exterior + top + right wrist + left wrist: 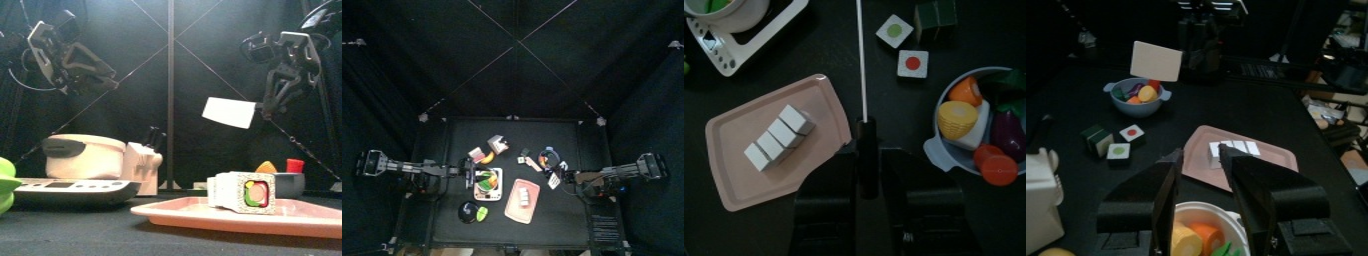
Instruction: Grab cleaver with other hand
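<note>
The cleaver [230,112] hangs in the air above the table, a whitish blade with a dark handle. My right gripper [274,100] is shut on that handle. In the right wrist view the blade shows edge-on as a thin white line [859,50], with the handle between the jaws of the right gripper [869,165]. From the left wrist the cleaver [1156,62] is a pale square held up on the far side of the table. My left gripper [1204,160] stands open and holds nothing, well short of the cleaver. It is raised at the left in the front view [67,60].
Below the cleaver lies a pink board [738,185] bearing several white blocks [778,138]. A blue bowl [1120,99] of toy fruit, four sushi pieces [1109,141], a white dish of food [1184,213] and a white appliance [87,155] also stand on the table.
</note>
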Robot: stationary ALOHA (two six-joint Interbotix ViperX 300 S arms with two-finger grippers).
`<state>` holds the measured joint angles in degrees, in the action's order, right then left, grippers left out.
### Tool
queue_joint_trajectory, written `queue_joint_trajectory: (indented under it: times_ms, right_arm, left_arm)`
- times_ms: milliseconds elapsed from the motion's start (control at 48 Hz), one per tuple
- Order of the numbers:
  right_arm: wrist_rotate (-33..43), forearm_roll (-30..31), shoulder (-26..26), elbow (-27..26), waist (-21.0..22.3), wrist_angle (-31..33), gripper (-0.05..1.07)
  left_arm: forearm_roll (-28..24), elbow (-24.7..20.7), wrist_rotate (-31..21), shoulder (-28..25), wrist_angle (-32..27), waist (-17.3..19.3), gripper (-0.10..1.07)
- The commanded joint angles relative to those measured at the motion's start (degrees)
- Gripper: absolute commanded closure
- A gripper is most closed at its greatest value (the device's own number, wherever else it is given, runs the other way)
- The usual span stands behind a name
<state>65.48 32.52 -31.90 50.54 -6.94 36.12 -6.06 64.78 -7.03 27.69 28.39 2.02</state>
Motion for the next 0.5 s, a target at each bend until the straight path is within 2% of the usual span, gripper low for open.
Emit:
queue_joint_trajectory:
  times_ms: [0,271,479]
  right_arm:
    - [-0.1,1.7,-0.3,-0.9,-0.1,-0.4,0.62]
    - [-1.5,2.6,2.8,-1.8,-0.1,-2.9,0.62]
    - [-7.6,0.5,6.2,-4.5,0.0,-3.0,0.62]
  left_arm:
    - [-2.2,-2.5,0.0,-1.3,0.6,0.0,0.21]
    - [-2.8,-5.9,-0.1,-6.8,0.8,-0.7,0.12]
    - [-2.8,-5.8,-0.1,-7.0,0.8,-0.8,0.05]
